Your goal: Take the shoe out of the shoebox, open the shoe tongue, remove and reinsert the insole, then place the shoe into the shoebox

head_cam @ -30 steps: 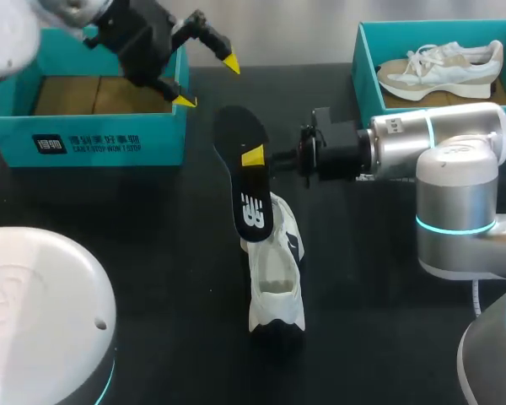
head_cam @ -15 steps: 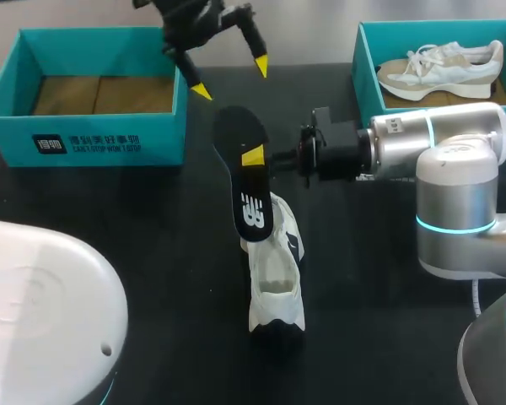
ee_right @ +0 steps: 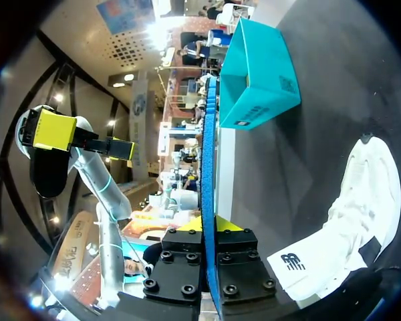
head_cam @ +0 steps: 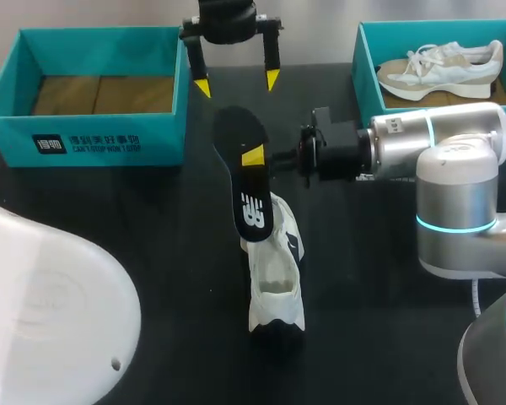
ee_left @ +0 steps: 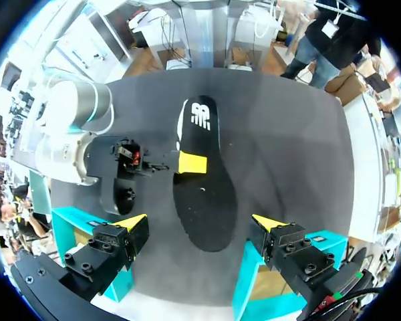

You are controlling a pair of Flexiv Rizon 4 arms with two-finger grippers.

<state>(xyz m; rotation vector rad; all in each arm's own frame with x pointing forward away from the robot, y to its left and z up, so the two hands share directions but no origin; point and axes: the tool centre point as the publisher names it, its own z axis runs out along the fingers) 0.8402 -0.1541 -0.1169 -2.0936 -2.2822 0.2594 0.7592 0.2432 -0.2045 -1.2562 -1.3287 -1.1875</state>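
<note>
My right gripper (head_cam: 253,157) is shut on the edge of a black insole (head_cam: 244,181), holding it up above the table. The insole's lower end rests over a white shoe (head_cam: 275,274) lying on the black table. In the right wrist view the insole (ee_right: 208,167) stands edge-on between the gripper's (ee_right: 209,229) fingers, with the shoe (ee_right: 347,214) beside it. My left gripper (head_cam: 237,83) hangs open above the insole's far end, touching nothing. In the left wrist view the insole (ee_left: 204,180) lies ahead of that gripper (ee_left: 199,222), between its spread tips.
An open teal shoebox (head_cam: 93,139) with a brown liner stands at the back left. A second teal shoebox (head_cam: 363,76) at the back right holds a beige and white shoe (head_cam: 443,69). My left arm's white base (head_cam: 42,312) fills the front left corner.
My left arm has swung right from over the left shoebox to above the insole's far end, and its gripper has stayed open. The right arm and the insole have not moved.
</note>
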